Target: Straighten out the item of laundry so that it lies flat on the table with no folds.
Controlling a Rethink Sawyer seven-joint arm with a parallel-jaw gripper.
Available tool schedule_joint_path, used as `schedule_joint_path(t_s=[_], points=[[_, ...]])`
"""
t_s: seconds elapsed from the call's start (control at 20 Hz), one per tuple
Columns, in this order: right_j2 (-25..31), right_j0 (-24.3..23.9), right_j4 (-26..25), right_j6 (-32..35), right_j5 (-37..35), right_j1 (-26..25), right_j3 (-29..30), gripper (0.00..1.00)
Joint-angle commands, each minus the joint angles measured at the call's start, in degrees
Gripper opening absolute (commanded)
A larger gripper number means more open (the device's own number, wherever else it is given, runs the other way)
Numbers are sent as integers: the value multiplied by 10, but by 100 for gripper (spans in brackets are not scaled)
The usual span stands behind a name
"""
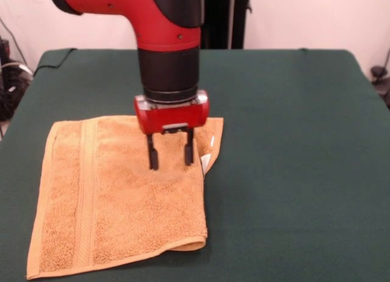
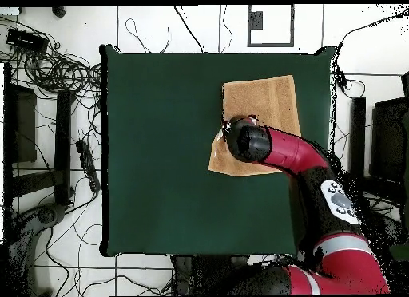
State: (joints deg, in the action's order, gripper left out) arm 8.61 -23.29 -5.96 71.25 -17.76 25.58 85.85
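The orange-tan towel [image 1: 116,197] lies at lower left of the green table [image 1: 292,142], its right edge folded over. The gripper [image 1: 170,155] hangs above that fold, fingers spread, holding nothing. In the overhead view the red arm [image 2: 295,154] hides part of the towel; cables [image 2: 56,70] lie at upper left.

Even, soft indoor light fills both views, bright on the pale walls at the upper frame. The table [image 1: 292,142] shows no glare. Faint shadow sits beneath the claw [image 1: 170,155].
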Motion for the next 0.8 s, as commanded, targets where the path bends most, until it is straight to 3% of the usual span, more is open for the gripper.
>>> schedule_joint_path(t_s=[0.05,0.8], points=[[52,-7,-32,13,-49,-2,16,100],[49,-6,-44,19,-50,10,16,100]])
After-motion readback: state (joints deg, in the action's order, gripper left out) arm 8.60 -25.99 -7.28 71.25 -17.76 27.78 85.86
